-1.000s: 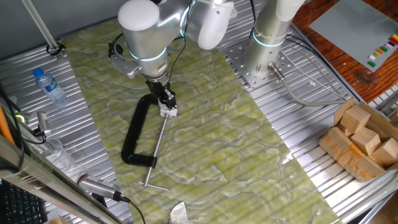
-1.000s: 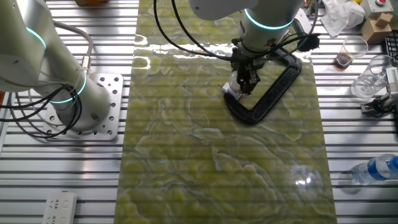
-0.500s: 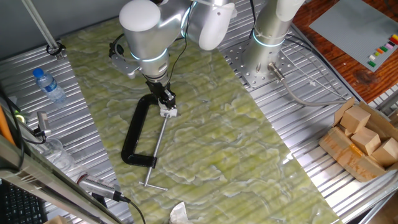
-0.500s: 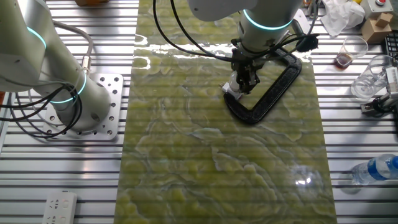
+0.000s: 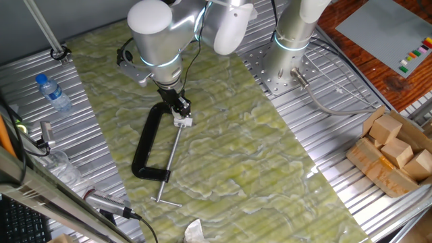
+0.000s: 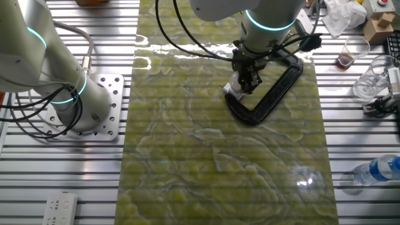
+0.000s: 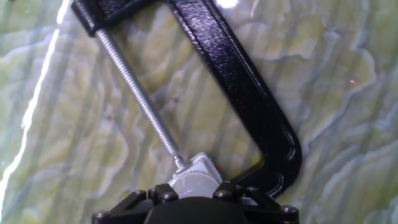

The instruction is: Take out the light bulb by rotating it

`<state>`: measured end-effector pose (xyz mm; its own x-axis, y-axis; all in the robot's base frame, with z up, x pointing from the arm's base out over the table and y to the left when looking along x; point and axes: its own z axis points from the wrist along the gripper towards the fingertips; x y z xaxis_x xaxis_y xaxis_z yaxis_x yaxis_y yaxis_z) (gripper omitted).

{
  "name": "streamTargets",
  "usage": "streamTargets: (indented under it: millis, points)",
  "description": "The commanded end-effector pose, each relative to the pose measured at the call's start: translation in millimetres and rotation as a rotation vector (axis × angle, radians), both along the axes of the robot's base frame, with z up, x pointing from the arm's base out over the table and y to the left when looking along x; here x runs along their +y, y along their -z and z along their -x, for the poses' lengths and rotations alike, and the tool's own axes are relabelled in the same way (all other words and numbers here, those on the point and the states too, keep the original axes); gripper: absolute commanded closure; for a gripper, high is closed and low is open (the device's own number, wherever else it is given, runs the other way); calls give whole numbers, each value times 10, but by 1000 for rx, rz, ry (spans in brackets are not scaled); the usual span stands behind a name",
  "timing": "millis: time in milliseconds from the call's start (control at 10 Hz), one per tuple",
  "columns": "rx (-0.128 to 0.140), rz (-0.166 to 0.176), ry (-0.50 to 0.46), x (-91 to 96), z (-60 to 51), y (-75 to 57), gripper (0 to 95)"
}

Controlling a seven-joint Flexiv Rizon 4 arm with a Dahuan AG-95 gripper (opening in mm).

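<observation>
The gripper (image 7: 194,190) is down over the light bulb (image 7: 194,184), which sits in a small white socket piece (image 7: 207,163) pinched between the screw (image 7: 138,93) and jaw of the black C-clamp (image 7: 239,87), at the six o'clock edge of the hand view; the step in hand looks like the unscrewing grip; the fingers seem closed around the bulb, but I cannot tell for certain; next the wrist should turn about the bulb's axis, then lift; in both fixed views the fingers partly hide the bulb, and its screw base shows nowhere
</observation>
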<state>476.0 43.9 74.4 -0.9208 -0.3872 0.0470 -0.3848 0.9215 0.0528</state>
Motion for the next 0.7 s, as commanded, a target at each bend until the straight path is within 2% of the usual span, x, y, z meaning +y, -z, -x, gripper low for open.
streamTargets:
  millis: [100, 300, 700]
  points:
    - [-5, -5, -236, -4, 8, -2, 950]
    - [-9, -3, -335, -4, 8, -2, 950]
    - [-16, -22, -526, -1, 9, -3, 950]
